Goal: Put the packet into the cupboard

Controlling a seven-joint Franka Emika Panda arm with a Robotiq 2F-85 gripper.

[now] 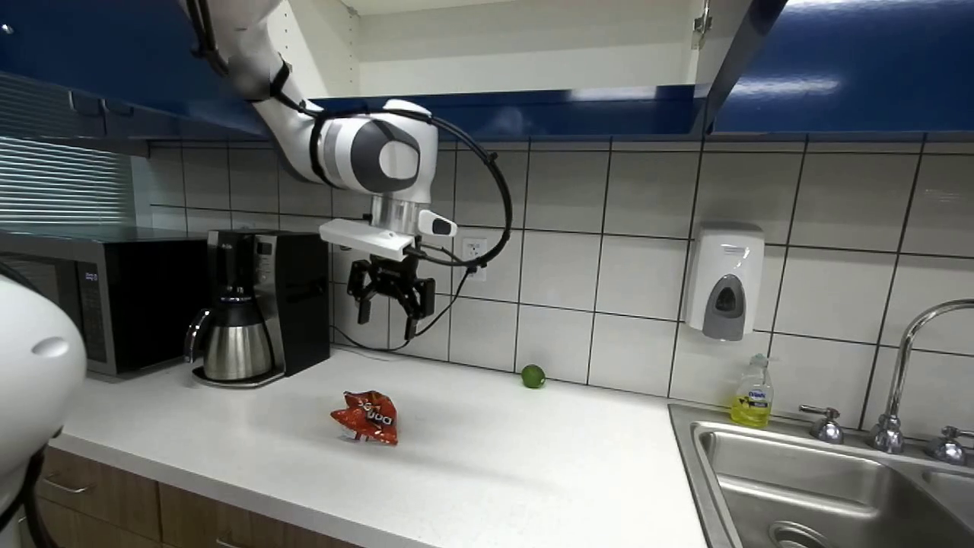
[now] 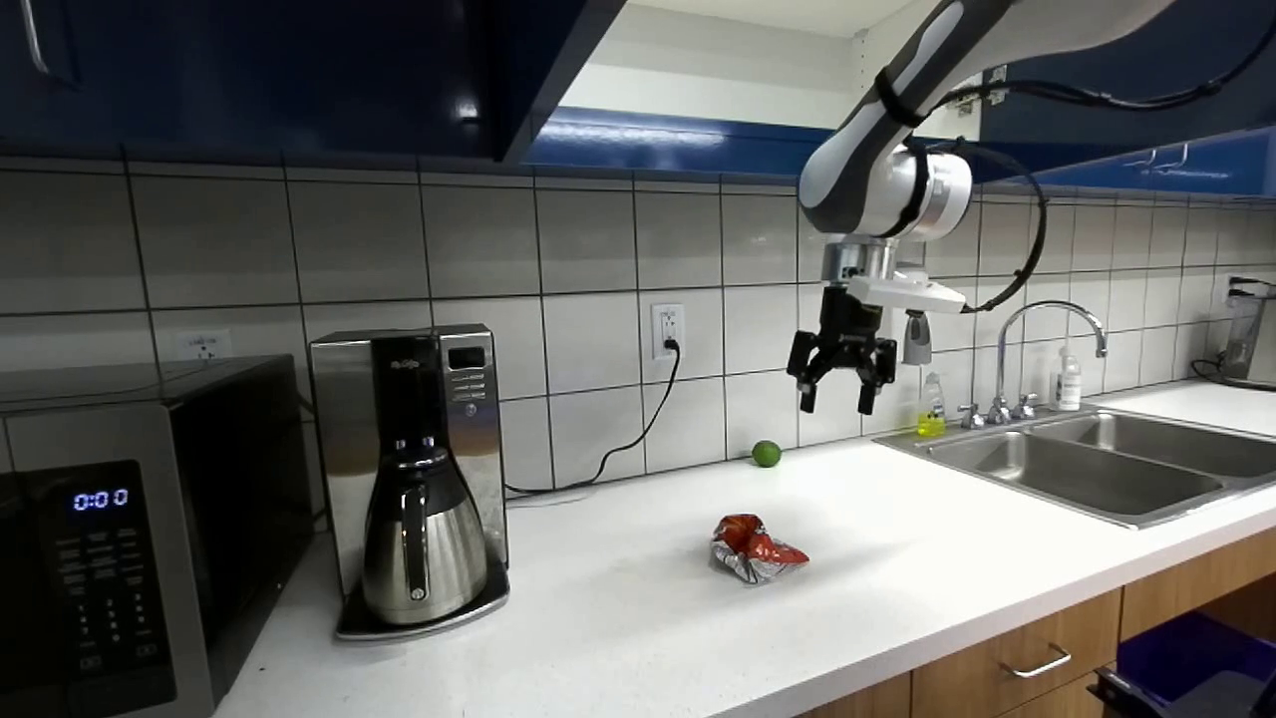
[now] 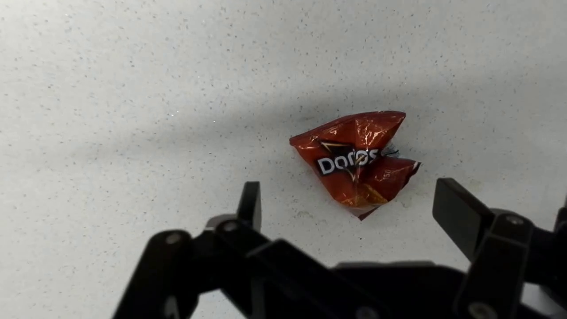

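The packet is a crumpled red Doritos bag (image 1: 370,416) lying on the white counter. It shows in both exterior views, with a silver side in an exterior view (image 2: 755,548), and its logo faces up in the wrist view (image 3: 350,159). My gripper (image 1: 388,320) hangs fingers down, high above the counter and apart from the packet. It is open and empty, also in an exterior view (image 2: 836,403). In the wrist view the packet appears between and beyond the fingertips (image 3: 347,192). The open cupboard (image 1: 525,57) is above the arm; its white interior also shows in an exterior view (image 2: 698,60).
A coffee maker (image 1: 293,297) and a microwave (image 2: 100,538) stand at one end of the counter. A green lime (image 1: 533,376) lies by the tiled wall. A sink (image 1: 791,472) with a soap bottle (image 1: 752,396) is at the other end. A blue ledge (image 1: 517,110) borders the cupboard's bottom.
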